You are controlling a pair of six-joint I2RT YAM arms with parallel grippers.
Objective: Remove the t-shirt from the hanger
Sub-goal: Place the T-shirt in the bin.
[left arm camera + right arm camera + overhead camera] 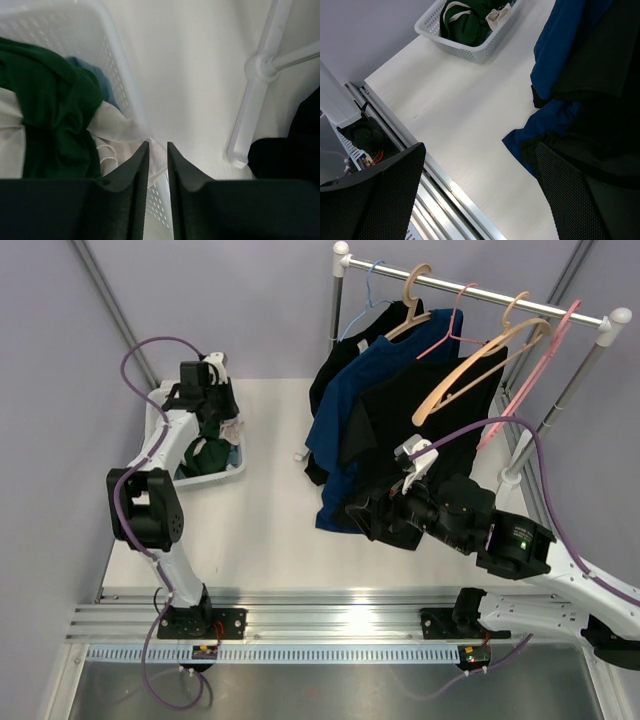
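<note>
While our left gripper (157, 146) hangs over the white basket (115, 55), its fingers a narrow slit apart with nothing between them, our right gripper (480, 150) stands spread wide and empty, just beside the lower hem of the blue t-shirt (345, 430). That shirt hangs on the rack (480, 292), crowded between black t-shirts (420, 405). A wooden hanger (455, 390) and a pink hanger (540, 362) share the rail. We see a green garment (55, 100) and white cloth (117, 127) lying in the basket.
</note>
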